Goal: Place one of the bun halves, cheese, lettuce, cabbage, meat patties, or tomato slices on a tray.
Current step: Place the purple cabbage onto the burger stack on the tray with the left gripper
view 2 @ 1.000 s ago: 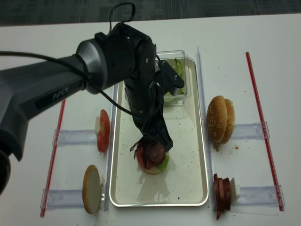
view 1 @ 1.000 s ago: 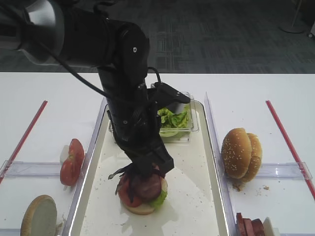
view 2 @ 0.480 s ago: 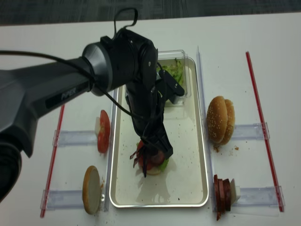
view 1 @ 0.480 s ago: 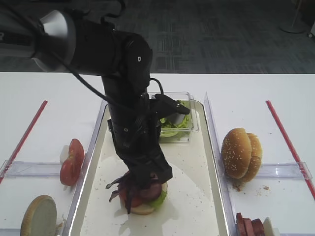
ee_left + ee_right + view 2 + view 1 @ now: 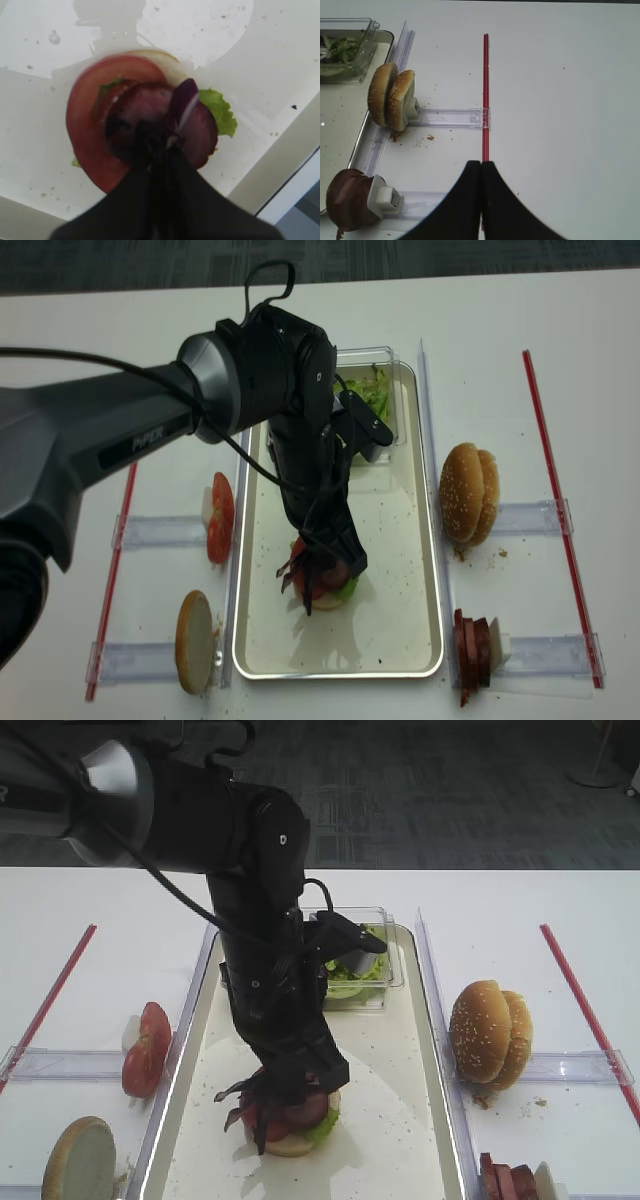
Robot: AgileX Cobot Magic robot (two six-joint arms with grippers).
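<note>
- Exterior high: left gripper (image 5: 290,1092) sits right over the half-built burger (image 5: 290,1115) on the tray (image 5: 400,1140), fingers pinched shut on purple cabbage (image 5: 245,1105); strips dangle off the stack's left side. Lettuce (image 5: 350,965) sits in the clear box (image 5: 385,982) at the tray's far end. Bun halves (image 5: 490,1033) stand on edge to the right, tomato slices (image 5: 145,1048) to the left, both on the tabletop (image 5: 80,910).
- Right wrist: right gripper (image 5: 480,172) has its fingers closed together, holding nothing, above bare tabletop beside a red strip (image 5: 485,90). Meat patties (image 5: 345,206) stand in a rack at lower left.
- Left wrist: cabbage clamped at the fingertips, directly above a meat patty and a tomato slice (image 5: 87,135); green leaf pokes out on the right.
- Realsense: same grip; "PiPER" readable on the left arm (image 5: 150,440).
- Handling, judged: cabbage is light, limp and thin; it tears and clings easily. Best pinched as a bunch mid-strip.
</note>
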